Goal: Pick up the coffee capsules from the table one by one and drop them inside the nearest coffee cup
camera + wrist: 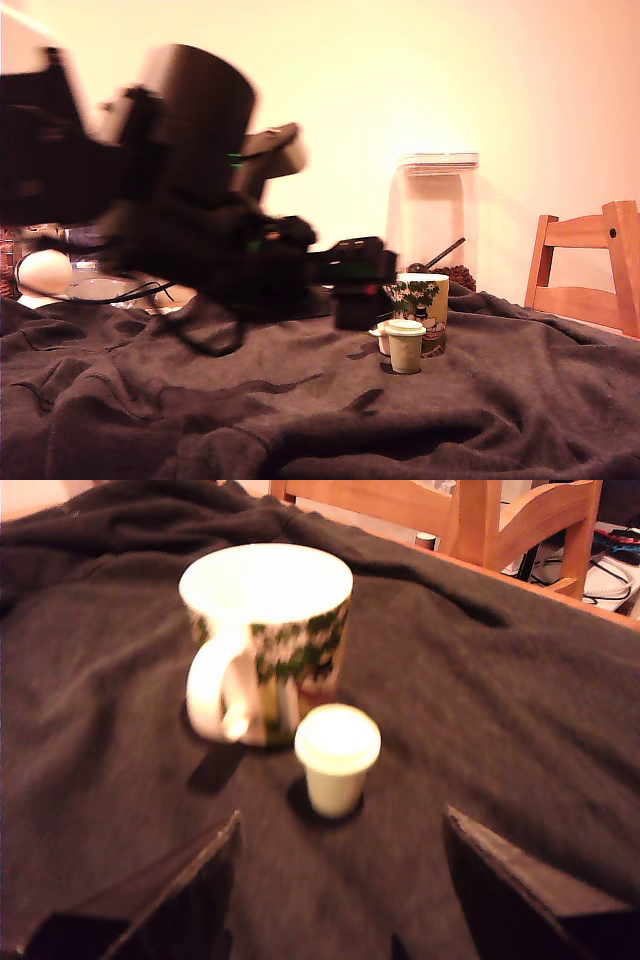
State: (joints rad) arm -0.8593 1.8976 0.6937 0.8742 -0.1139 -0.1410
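The coffee capsule [337, 757] stands on the table [520, 710], wide cream rim up, just in front of the coffee cup [268, 640] and apart from our gripper [340, 880], whose two dark fingers [170, 900] are spread wide with nothing between them; the capsule sits ahead of that gap, untouched. Going across the exterior view from its left, we see the blurred black arm [180, 210], then the gripper reaching toward the cup's handle side, then the capsule close against the cup's base, a clear canister [432, 215] with a white lid behind, and a wooden chair [585, 265] at the far right. We can read no writing; the cup carries only a print of green trees and small figures
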